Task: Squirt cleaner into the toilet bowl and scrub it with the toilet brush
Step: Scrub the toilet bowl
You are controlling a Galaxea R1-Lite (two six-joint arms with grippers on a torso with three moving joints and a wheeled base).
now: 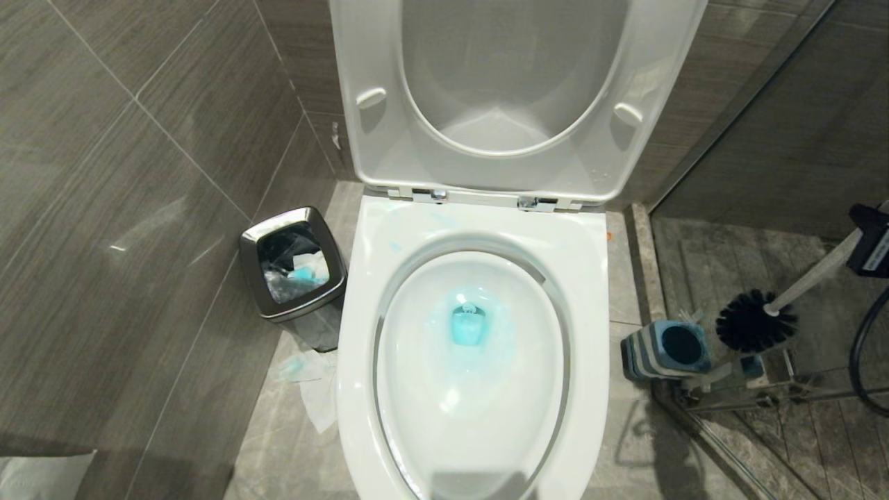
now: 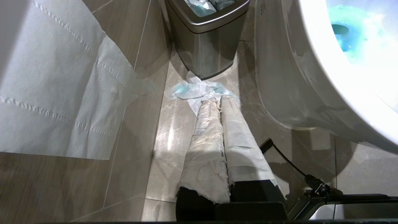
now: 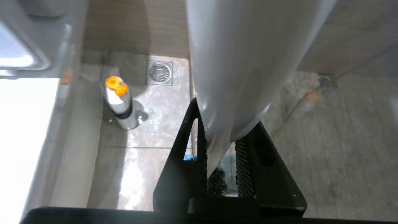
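Paper-wrapped fingers (image 2: 217,140) of the left gripper (image 2: 220,101): pressed together, holding nothing, low over the floor tiles beside the toilet's base; out of the head view.
Item, tissue sheet (image 1: 42,476), lower left corner of the head view.
Item, steel waste bin (image 1: 293,264), left of centre, filled with crumpled paper; stained paper scraps (image 1: 305,378) on the floor just below it.
Item, toilet bowl (image 1: 479,229), centre frame, seat and lid raised upright against the wall.
Item, cleaner (image 1: 469,326), turquoise pool in the bowl's middle, pale blue smears around it and on the rim.
Item, striped brush holder (image 1: 663,351), right of the bowl, on the floor.
Item, toilet brush (image 1: 757,321), black head in the air just right of the holder, white handle slanting up to the right edge.
Item, right gripper (image 3: 220,149), right edge of the head view, narrowly closed, black jaws clamped on the brush handle.
Item, orange-capped bottle (image 3: 119,104), standing near a floor drain (image 3: 159,72).
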